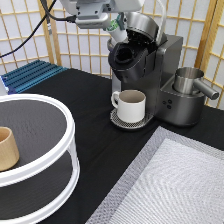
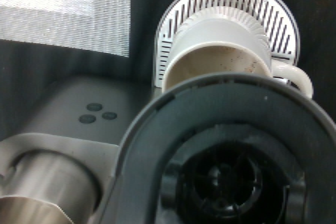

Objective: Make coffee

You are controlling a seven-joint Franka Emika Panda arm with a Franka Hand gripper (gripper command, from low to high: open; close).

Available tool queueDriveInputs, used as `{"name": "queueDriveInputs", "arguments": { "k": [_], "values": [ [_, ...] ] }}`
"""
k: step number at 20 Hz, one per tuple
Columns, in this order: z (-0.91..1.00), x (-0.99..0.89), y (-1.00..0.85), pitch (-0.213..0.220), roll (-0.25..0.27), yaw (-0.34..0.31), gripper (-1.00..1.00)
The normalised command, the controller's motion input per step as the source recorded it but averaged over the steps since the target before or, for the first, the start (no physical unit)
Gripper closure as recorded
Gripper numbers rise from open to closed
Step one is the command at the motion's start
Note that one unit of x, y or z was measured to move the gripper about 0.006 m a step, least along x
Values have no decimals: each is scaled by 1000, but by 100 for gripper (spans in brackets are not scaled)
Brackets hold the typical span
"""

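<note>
My gripper [image 1: 117, 31] is at the exterior view's top, just above and to the left of the open brew chamber [image 1: 126, 55] of the dark coffee machine [image 1: 165, 65]. It is shut on the coffee pod [image 1: 115, 25], a small white piece with a green print, held tilted over the chamber. The machine's lid [image 1: 142, 24] stands open. A white handled mug [image 1: 131, 105] stands on the drip tray [image 1: 120, 121] under the spout. In the wrist view the empty round chamber [image 2: 225, 175] lies right below, with the mug [image 2: 217, 65] and drip tray [image 2: 279, 25] beyond it.
A steel jug [image 1: 189, 80] sits on the machine's side at the exterior view's right. A white two-tier round shelf [image 1: 60, 150] at the left holds a tan wooden cup [image 1: 7, 148]. A blue rack [image 1: 30, 75] lies behind; a grey mat [image 1: 175, 185] lies at the bottom right.
</note>
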Motion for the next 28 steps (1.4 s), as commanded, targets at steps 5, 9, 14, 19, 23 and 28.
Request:
{"name": "queueDriveInputs", "arguments": {
  "k": [5,9,14,19,23,28],
  "values": [
    [60,475,-341,113,163,-15,100],
    [-2,393,94,93,86,-25,100],
    [0,284,155,75,52,-12,100],
    [22,393,31,73,27,-33,100],
    [34,524,34,76,13,-48,100],
    [271,431,185,79,1,-56,100]
  ]
}}
